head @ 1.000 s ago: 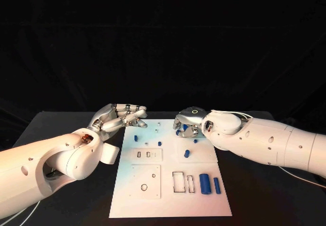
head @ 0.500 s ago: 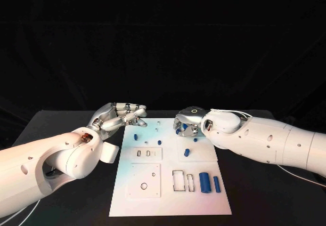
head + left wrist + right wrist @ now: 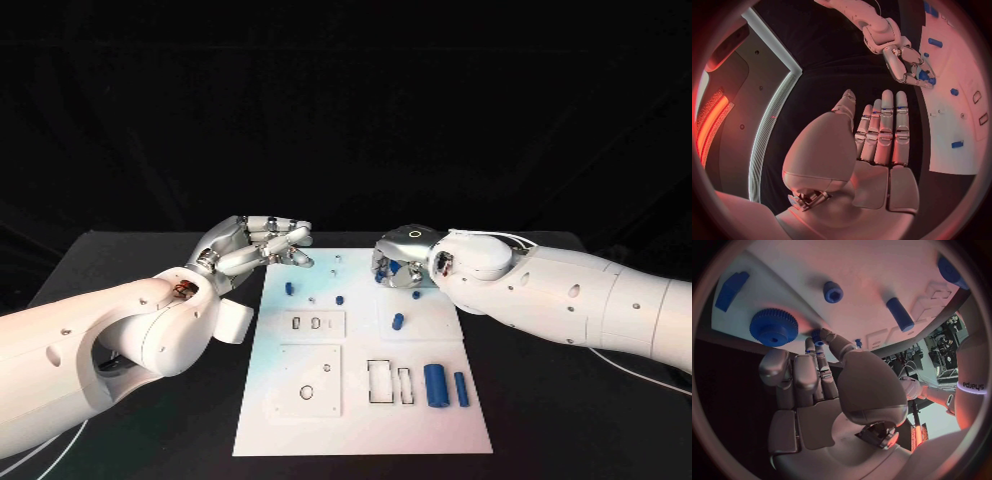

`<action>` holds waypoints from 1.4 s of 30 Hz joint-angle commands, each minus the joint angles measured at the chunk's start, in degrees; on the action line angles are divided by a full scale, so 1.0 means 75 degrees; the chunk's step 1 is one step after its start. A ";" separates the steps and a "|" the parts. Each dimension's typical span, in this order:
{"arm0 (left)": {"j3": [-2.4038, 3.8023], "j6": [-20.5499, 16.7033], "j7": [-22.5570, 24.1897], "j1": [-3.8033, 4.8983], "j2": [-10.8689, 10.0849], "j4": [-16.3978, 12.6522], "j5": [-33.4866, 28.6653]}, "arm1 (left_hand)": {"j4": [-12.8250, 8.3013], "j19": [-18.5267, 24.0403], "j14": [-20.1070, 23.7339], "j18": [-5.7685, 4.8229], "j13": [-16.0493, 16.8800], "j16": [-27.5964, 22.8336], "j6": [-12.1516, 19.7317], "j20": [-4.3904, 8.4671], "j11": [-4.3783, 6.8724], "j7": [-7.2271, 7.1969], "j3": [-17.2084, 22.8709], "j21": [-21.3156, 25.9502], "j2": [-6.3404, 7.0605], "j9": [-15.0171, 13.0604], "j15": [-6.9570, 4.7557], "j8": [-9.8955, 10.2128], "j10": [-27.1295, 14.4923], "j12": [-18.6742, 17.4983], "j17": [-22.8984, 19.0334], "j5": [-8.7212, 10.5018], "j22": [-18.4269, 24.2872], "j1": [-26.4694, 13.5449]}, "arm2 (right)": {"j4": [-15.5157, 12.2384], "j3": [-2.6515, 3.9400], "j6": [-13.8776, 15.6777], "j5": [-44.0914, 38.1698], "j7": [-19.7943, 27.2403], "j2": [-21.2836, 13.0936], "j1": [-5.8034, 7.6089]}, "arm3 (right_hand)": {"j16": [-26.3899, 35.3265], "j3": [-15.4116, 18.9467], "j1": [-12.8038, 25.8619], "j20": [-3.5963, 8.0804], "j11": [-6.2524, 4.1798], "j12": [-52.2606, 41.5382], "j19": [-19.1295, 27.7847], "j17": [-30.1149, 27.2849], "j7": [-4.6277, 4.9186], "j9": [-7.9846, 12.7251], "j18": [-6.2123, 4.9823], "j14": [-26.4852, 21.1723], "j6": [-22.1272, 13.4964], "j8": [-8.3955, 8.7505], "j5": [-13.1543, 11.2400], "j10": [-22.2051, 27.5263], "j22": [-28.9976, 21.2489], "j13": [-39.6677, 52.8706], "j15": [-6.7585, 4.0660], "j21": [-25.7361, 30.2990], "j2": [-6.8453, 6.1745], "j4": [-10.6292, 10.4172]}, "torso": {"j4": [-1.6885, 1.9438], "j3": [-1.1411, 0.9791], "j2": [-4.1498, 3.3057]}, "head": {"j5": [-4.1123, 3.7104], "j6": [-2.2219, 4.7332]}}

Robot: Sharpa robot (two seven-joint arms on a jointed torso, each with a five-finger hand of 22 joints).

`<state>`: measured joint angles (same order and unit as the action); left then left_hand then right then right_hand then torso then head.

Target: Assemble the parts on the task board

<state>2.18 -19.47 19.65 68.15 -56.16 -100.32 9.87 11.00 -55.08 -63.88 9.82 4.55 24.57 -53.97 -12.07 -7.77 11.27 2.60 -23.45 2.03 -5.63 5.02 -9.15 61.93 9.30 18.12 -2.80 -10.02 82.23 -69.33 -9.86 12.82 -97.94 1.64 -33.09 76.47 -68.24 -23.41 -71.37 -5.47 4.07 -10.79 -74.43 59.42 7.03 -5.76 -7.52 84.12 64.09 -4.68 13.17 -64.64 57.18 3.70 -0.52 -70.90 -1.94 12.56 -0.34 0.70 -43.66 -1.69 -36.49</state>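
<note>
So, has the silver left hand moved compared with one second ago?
Hardly. The silver left hand still hovers beside the far left corner of the white task board, holding nothing; its fingers are curled as before.

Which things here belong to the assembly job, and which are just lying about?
Job: board; blue gear by the right hand; blue pins; left hand, holding nothing.
Lying about: black table; nothing else loose that I can see.
</note>
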 commanded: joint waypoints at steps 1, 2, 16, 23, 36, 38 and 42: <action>0.0008 0.0156 0.0023 0.0010 0.0014 -0.0013 -0.0073 | 0.0006 0.0038 0.0060 0.0072 -0.0004 -0.0045 -0.0012 0.0004 -0.0065 0.0060 -0.0028 0.0048 -0.0052 0.0008 -0.0008 0.0047 -0.0011 -0.0038 0.0017 -0.0005 0.0015 -0.0014 | 0.0010 -0.0007 -0.0117 -0.0045 0.0052 0.0006 -0.0019 | -0.0069 -0.0131 -0.0178 0.0048 -0.0046 -0.0063 -0.0058 0.0052 0.0001 -0.0031 0.0162 0.0189 0.0125 -0.0076 -0.0057 -0.0167 0.0097 0.0041 -0.0066 -0.0077 0.0081 0.0021 | -0.0002 0.0001 -0.0005 | 0.0005 -0.0024; 0.0008 0.0158 0.0022 0.0010 0.0014 -0.0013 -0.0074 | 0.0006 0.0038 0.0060 0.0072 -0.0004 -0.0045 -0.0012 0.0004 -0.0065 0.0060 -0.0028 0.0048 -0.0052 0.0008 -0.0008 0.0047 -0.0011 -0.0038 0.0017 -0.0005 0.0015 -0.0014 | 0.0007 -0.0007 -0.0089 -0.0045 0.0060 0.0005 -0.0020 | -0.0085 -0.0153 -0.0189 0.0053 -0.0054 -0.0072 -0.0066 0.0067 -0.0004 -0.0038 0.0166 0.0190 0.0149 -0.0086 -0.0070 -0.0196 0.0124 0.0045 -0.0071 -0.0094 0.0090 0.0020 | -0.0004 0.0001 -0.0003 | 0.0004 -0.0028; 0.0008 0.0170 -0.0023 0.0011 -0.0003 0.0035 -0.0084 | 0.0004 0.0043 0.0069 0.0074 -0.0004 -0.0049 -0.0008 0.0000 -0.0068 0.0063 -0.0022 0.0053 -0.0077 0.0010 -0.0006 0.0058 -0.0017 -0.0049 0.0024 -0.0005 0.0019 0.0001 | -0.0250 0.0041 0.0889 0.0387 -0.0046 -0.0089 -0.0025 | -0.0209 -0.0246 -0.0148 0.0086 -0.0098 -0.0087 -0.0125 0.0164 -0.0037 -0.0107 0.0196 0.0204 0.0325 -0.0161 -0.0233 -0.0355 0.0320 0.0056 -0.0104 -0.0214 0.0115 -0.0082 | -0.0015 0.0008 0.0004 | 0.0024 0.0004; 0.0010 0.0209 -0.0040 0.0022 -0.0008 0.0194 -0.0055 | -0.0001 0.0050 0.0082 0.0075 -0.0007 -0.0056 0.0007 -0.0006 -0.0076 0.0072 -0.0029 0.0058 -0.0077 0.0015 0.0000 0.0075 -0.0033 -0.0065 0.0030 -0.0004 0.0024 0.0010 | -0.0123 0.0092 0.1353 0.0557 -0.0258 0.0120 -0.0001 | -0.0187 -0.0249 -0.0146 0.0089 -0.0096 -0.0075 -0.0115 0.0125 -0.0034 -0.0109 0.0193 0.0194 0.0312 -0.0152 -0.0242 -0.0350 0.0311 0.0054 -0.0105 -0.0208 0.0086 -0.0081 | 0.0014 0.0009 -0.0013 | 0.0000 0.0071; 0.0022 0.0225 -0.0053 0.0069 0.0003 0.0361 -0.0093 | -0.0006 0.0064 0.0105 0.0074 -0.0010 -0.0068 0.0024 -0.0015 -0.0087 0.0083 -0.0040 0.0069 -0.0077 0.0021 0.0010 0.0095 -0.0053 -0.0085 0.0038 -0.0004 0.0032 0.0019 | 0.0447 0.0108 0.1593 0.0711 -0.0314 0.0745 0.0000 | -0.0222 -0.0268 -0.0127 0.0088 -0.0081 -0.0041 -0.0127 0.0151 -0.0014 -0.0106 0.0202 0.0194 0.0252 -0.0112 -0.0246 -0.0330 0.0361 0.0045 -0.0097 -0.0236 0.0044 -0.0102 | 0.0051 0.0020 -0.0053 | 0.0044 0.0083; 0.0023 0.0226 -0.0056 0.0077 0.0002 0.0356 -0.0094 | -0.0007 0.0070 0.0112 0.0074 -0.0010 -0.0072 0.0029 -0.0018 -0.0090 0.0088 -0.0043 0.0073 -0.0078 0.0022 0.0014 0.0102 -0.0058 -0.0090 0.0040 -0.0004 0.0035 0.0023 | 0.0531 0.0108 0.1603 0.0715 -0.0308 0.0830 -0.0001 | -0.0223 -0.0277 -0.0128 0.0087 -0.0078 -0.0034 -0.0122 0.0147 -0.0009 -0.0104 0.0201 0.0192 0.0234 -0.0100 -0.0239 -0.0326 0.0356 0.0044 -0.0094 -0.0233 0.0035 -0.0104 | 0.0061 0.0027 -0.0061 | 0.0035 0.0089; 0.0023 0.0226 -0.0057 0.0091 0.0002 0.0345 -0.0095 | -0.0007 0.0070 0.0112 0.0074 -0.0010 -0.0072 0.0029 -0.0018 -0.0090 0.0088 -0.0043 0.0073 -0.0078 0.0022 0.0014 0.0102 -0.0058 -0.0090 0.0040 -0.0004 0.0035 0.0023 | 0.0692 0.0108 0.1608 0.0716 -0.0292 0.0968 -0.0005 | -0.0224 -0.0283 -0.0128 0.0086 -0.0075 -0.0028 -0.0117 0.0146 -0.0005 -0.0103 0.0199 0.0191 0.0224 -0.0093 -0.0235 -0.0322 0.0352 0.0042 -0.0093 -0.0230 0.0030 -0.0106 | 0.0089 0.0040 -0.0089 | 0.0026 0.0097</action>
<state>2.29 -18.88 19.04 68.72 -56.24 -97.56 9.48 11.00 -54.87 -63.48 9.82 4.55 24.34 -53.76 -12.28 -8.17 11.48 2.60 -23.17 2.04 -5.52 5.02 -8.60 61.53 8.82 18.35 -2.80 -9.85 82.24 -64.47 -9.07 24.03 -92.69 -0.27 -26.01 76.45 -69.69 -25.34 -72.10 -4.78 4.50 -11.16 -75.11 60.53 6.95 -6.49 -6.98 84.12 66.12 -5.48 11.03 -65.65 59.88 3.96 -0.94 -72.44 -1.24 11.91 0.13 0.90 -44.14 -1.43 -35.77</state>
